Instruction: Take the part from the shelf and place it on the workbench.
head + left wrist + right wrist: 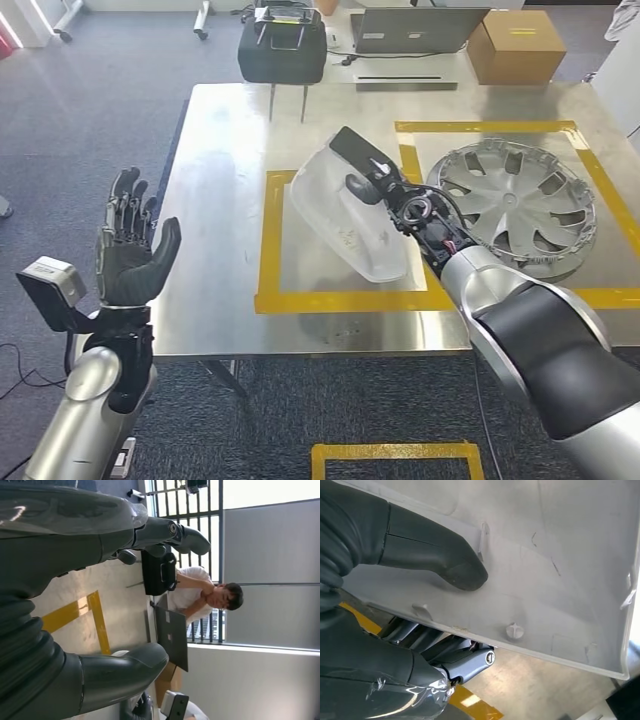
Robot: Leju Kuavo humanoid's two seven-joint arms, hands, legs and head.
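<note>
Your right hand point(377, 185) grips the pale grey moulded plastic part point(343, 215) by its edge over the steel desk point(219, 200); releasing early risks it tipping outside the yellow tape outline point(268, 245).

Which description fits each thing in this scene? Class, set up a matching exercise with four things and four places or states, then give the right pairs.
Things:
1. white plastic part
2. silver hubcap
3. cardboard box
4. left hand

Places or states:
A. at the far edge of the workbench, beside a laptop
B. lying inside the right yellow tape square
C. gripped by the right hand over the left yellow tape square
D. raised beside the workbench, holding nothing

Pairs: 1-C, 2-B, 3-A, 4-D
</note>
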